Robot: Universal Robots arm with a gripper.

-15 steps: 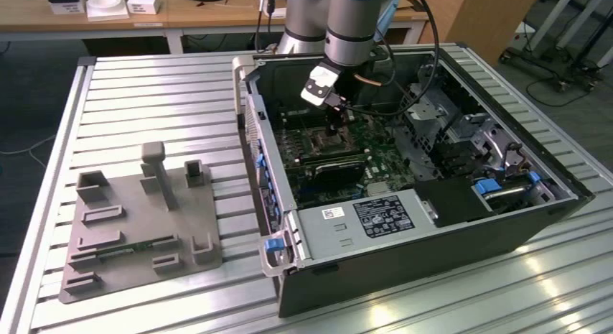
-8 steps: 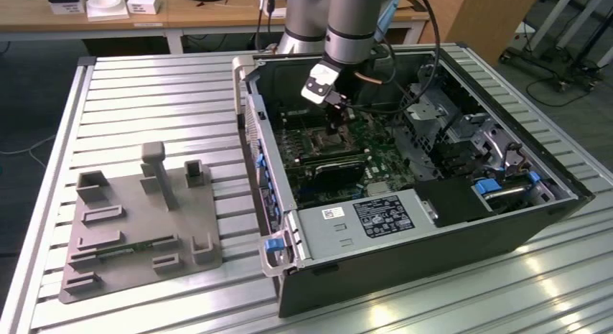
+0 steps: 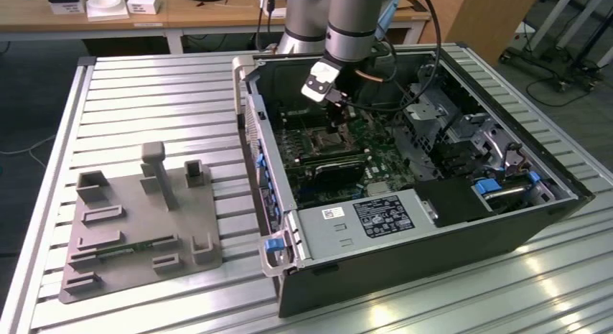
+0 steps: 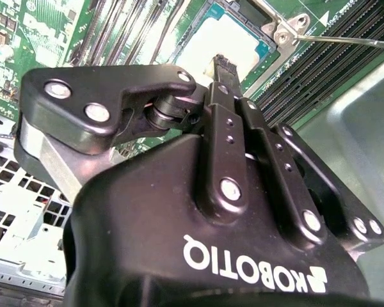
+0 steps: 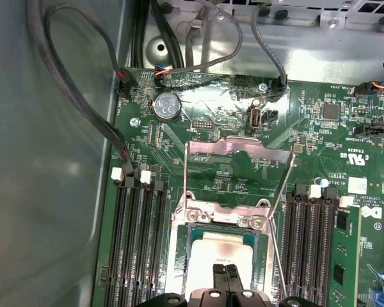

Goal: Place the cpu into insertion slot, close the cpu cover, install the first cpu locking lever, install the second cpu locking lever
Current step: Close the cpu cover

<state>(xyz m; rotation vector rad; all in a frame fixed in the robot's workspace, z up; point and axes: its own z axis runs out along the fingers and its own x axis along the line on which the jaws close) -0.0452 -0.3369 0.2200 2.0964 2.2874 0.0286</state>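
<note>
Your gripper [image 4: 221, 64] pressed together, pinching nothing, poised just over cpu [image 5: 221, 249]; touch unclear. Seated flat inside insertion slot [image 5: 178, 252], cpu looks placed. Beyond slot's far edge, straight ahead of gripper, cpu cover [image 5: 237, 148] lies swung open.

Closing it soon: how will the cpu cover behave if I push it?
The cpu cover looks like thin sheet metal with a large window, so it is probably light and slightly springy. It hinges on the insertion slot, so a push should swing it, not slide it. Its shiny face may be slippery.
</note>
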